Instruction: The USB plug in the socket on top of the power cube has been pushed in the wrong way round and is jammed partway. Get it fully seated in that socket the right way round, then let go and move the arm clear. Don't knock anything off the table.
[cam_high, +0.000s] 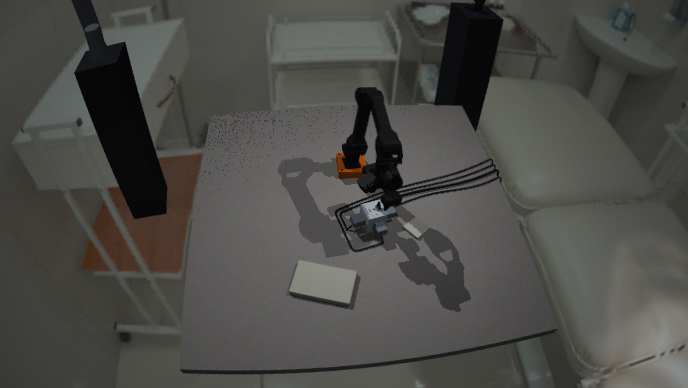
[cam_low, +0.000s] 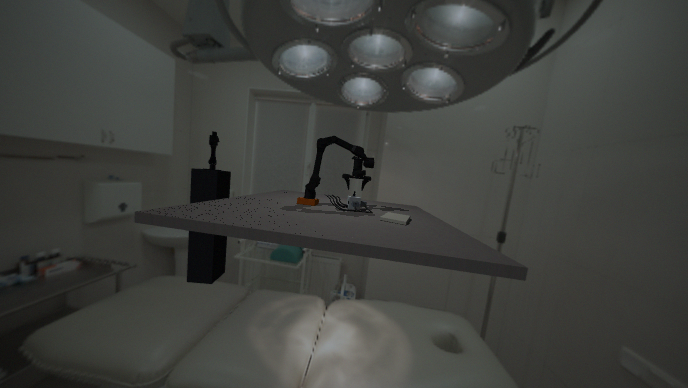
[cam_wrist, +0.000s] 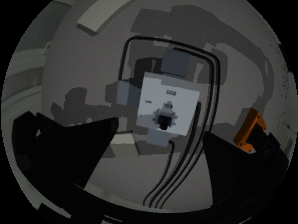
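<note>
The white power cube (cam_high: 370, 212) (cam_low: 353, 199) (cam_wrist: 184, 101) stands on the table, with slots showing in its top. The dark USB plug (cam_wrist: 164, 120) stands up from the top, toward one edge; it is small and dark in the exterior view (cam_low: 354, 193). Its depth and which way round it sits cannot be told. My gripper (cam_low: 356, 188) (cam_wrist: 162, 129) is open and empty, pointing down above the cube. In the wrist view its fingertips lie on either side of the plug, well apart from it. In the top view the gripper partly overlaps the cube's back edge.
Grey-blue blocks (cam_wrist: 175, 62) (cam_wrist: 128, 93) (cam_wrist: 158, 137) sit against the cube's sides. Black cables (cam_high: 440, 180) (cam_wrist: 216, 92) loop around it and run off to one side. A pale flat box (cam_high: 324, 282) (cam_low: 396, 218) and a small pale block (cam_high: 415, 229) (cam_wrist: 125, 144) lie nearby. The arm's orange base (cam_high: 351, 173) is behind.
</note>
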